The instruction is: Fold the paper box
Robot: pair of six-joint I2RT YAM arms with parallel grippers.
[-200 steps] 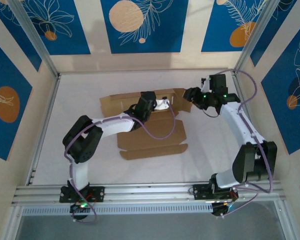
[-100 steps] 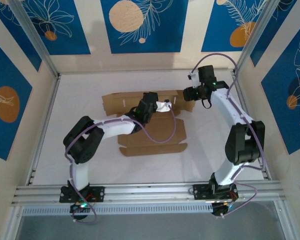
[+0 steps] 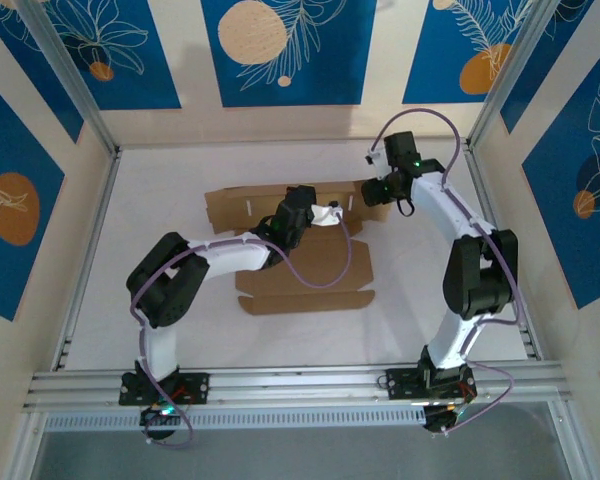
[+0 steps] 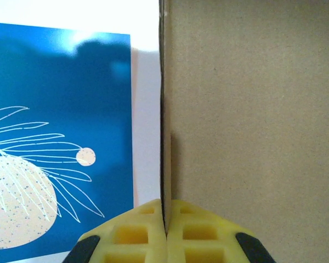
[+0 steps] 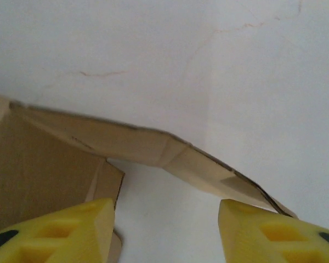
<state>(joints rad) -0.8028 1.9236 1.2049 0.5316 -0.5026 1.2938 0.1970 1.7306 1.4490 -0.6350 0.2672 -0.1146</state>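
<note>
The left gripper (image 4: 165,234) pinches the box's (image 3: 305,285) raised wall. The right gripper (image 5: 165,218), jaws apart, should straddle the right flap (image 5: 208,171) squarely.

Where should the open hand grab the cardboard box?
Probably the lifted right-end flap of the paper box. Its thin edge faces the open right gripper, so come at that edge from the right, one finger on each face.

The white table (image 3: 160,200) carries the partly folded brown paper box (image 3: 310,298).
</note>
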